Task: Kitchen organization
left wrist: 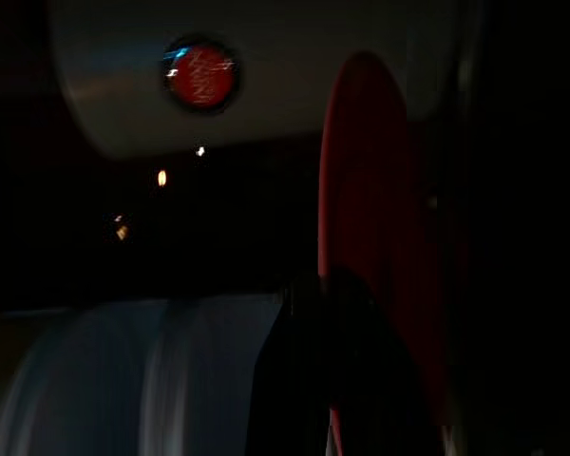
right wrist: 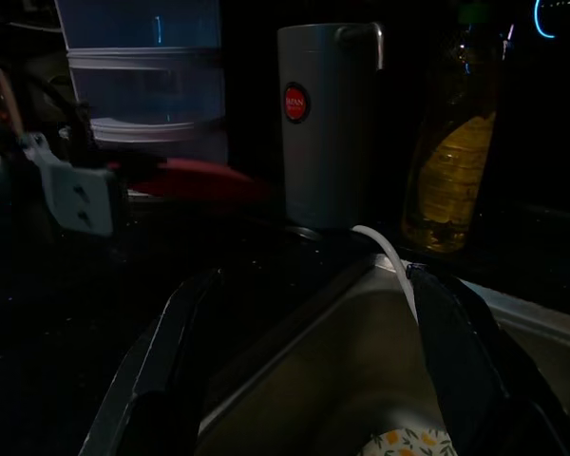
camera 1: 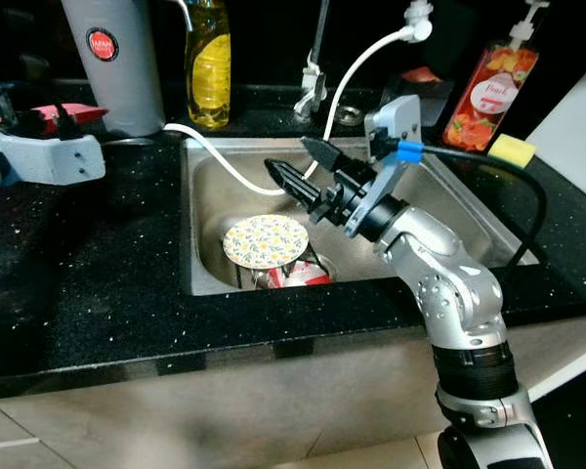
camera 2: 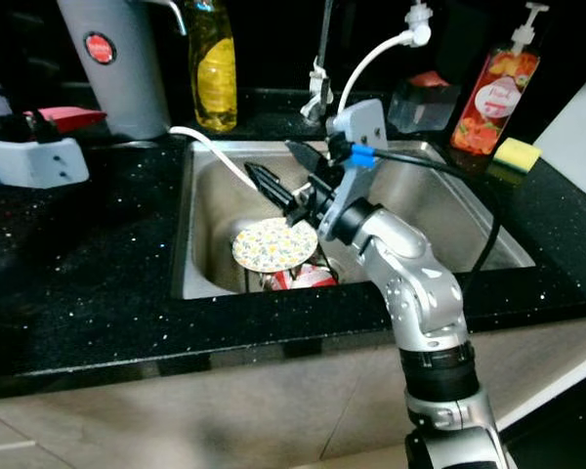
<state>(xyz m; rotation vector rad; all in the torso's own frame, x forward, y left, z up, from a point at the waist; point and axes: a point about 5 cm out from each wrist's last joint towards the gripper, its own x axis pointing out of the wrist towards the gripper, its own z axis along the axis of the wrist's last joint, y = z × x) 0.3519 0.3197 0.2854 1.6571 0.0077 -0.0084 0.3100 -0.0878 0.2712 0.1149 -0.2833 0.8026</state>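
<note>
Right gripper [camera 1: 295, 164], fingers spread & empty, hovers over the steel sink [camera 1: 449, 200], high above the round floral-print plate [camera 1: 265, 240]. Plate sits in the basin on red-white items, not gripped, so most work's prob. left. Left gripper [camera 1: 54, 119] over black counter, grip unclear.

A home kitchen, seen from above a stainless steel sink [camera 1: 449, 210] set into a black speckled stone counter [camera 1: 98, 283]. Behind the sink stands a chrome tap [camera 1: 315, 68] with a white hose [camera 1: 356, 63] looping into the basin. To the sink's back left are a bottle of yellow dish liquid [camera 1: 208, 63] and a tall grey thermos jug [camera 1: 117, 59] with a red round label. To its back right sit a pump bottle with a fruit label [camera 1: 488, 83] and a yellow sponge [camera 1: 511, 149]. Inside the basin lies a small floral plate [camera 1: 265, 241].
</note>
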